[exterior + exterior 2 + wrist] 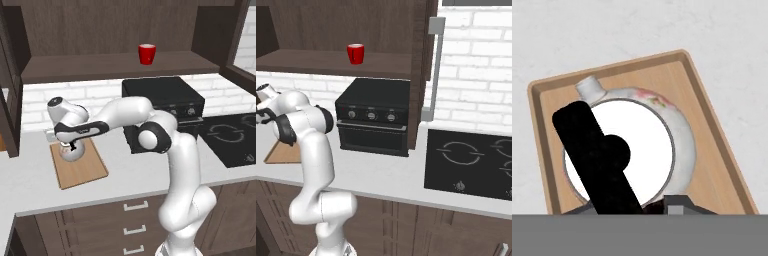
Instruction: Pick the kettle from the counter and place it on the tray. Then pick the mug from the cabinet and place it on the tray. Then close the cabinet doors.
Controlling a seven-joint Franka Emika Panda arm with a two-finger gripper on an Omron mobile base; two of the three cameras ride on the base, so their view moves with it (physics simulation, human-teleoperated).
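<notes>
Counter (125, 175), kettle (71, 152) on tray (80, 167), gripper (71, 146) directly above, jaw gap unclear

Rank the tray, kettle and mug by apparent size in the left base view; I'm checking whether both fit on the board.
1. tray, clearly largest.
2. kettle, partly hidden by the gripper.
3. mug, though it stands farther away on the cabinet shelf, so ranking it below the kettle is unsure.
</notes>
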